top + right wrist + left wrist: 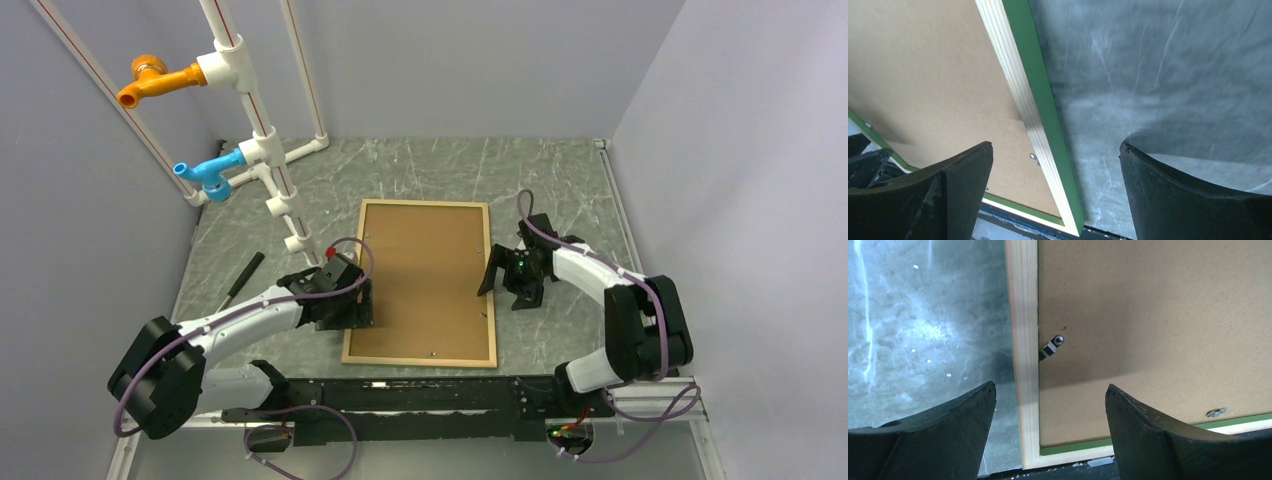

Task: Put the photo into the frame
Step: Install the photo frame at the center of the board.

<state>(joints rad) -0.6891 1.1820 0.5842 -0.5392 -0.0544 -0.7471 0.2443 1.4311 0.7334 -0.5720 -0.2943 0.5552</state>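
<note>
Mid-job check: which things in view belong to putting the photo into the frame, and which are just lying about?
Job:
frame, back up
backing board in it, with turn clip
left gripper and right gripper, both open over its side edges
photo: not in view

Lying about:
pipe rack with orange tap and blue tap
black tool

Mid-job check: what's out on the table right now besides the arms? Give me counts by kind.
Frame: 1
Backing board: 1
Pipe rack: 1
Orange tap: 1
Blue tap: 1
Black tool: 1
Photo: 0 in view
Total: 6
</note>
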